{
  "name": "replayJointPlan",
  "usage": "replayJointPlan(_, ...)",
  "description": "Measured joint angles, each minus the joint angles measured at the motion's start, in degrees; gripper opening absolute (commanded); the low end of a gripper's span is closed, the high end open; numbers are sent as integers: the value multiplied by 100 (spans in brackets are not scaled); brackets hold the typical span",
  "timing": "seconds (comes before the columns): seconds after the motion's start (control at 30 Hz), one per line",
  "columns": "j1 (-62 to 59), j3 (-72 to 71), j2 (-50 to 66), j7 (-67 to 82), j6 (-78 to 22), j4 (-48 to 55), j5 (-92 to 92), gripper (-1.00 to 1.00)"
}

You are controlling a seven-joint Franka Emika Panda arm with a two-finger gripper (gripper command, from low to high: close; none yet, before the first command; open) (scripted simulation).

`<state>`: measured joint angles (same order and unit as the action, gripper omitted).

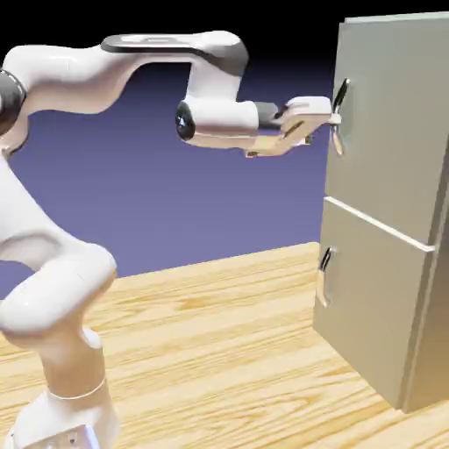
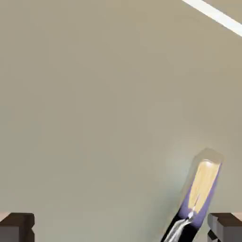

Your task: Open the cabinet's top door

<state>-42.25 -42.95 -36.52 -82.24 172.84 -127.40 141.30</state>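
And here's the gripper [image 1: 334, 120], fingers wide apart at the top door [image 1: 386, 123]; in the hand view its handle [image 2: 196, 198] lies toward five o'clock, between the fingertips.

A pale yellow wooden surface with wavy brown grain [image 1: 202, 351] spreads across the exterior view from about three o'clock round through six to nine o'clock, its far edge slanting up toward the view's right. Above it, a plain blue-violet backdrop [image 1: 237, 202] fills the middle and darkens smoothly to black at twelve o'clock.
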Motion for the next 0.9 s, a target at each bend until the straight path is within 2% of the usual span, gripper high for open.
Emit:
replayJointPlan(0.3,-682,-682,-61,-632,-19,534,2246,0)
replayJointPlan(0.37,-683,-683,-61,-633,-19,534,2247,0)
replayJointPlan(0.53,-1711,-1532,417,-387,-61,1232,2437,0)
replayJointPlan(0.57,-1891,-1680,501,-345,-69,1354,2470,-100)
replayJointPlan(0.63,-1892,-1680,501,-345,-69,1354,2470,-100)
replayJointPlan(0.9,-234,-286,969,450,-235,954,2460,-100)
